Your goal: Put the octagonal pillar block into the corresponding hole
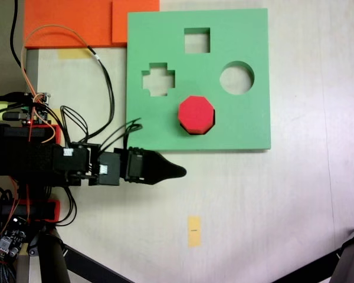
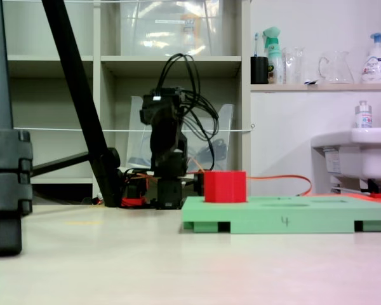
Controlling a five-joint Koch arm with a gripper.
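The octagonal pillar block (image 1: pixel 196 114) is bright red and stands upright at the eight-sided hole in the lower middle of the green foam board (image 1: pixel 236 127). A dark sliver of that hole (image 1: pixel 194 132) shows under the block's near edge. From the side, the block (image 2: pixel 225 186) rises well above the board's top (image 2: pixel 286 216). My gripper (image 1: pixel 178 171) lies low over the table just below the board's front edge. It points right, apart from the block, and tapers to one black tip with nothing held. The arm (image 2: pixel 168 140) reaches out from the left.
The board also has a cross cutout (image 1: pixel 158 80), a square cutout (image 1: pixel 197 40) and a round cutout (image 1: pixel 236 78). Orange foam sheets (image 1: pixel 76 20) lie at top left. Yellow tape (image 1: pixel 193 230) marks the table. Cables loop beside the arm, and tripod legs (image 1: pixel 348 259) stand at the bottom corners.
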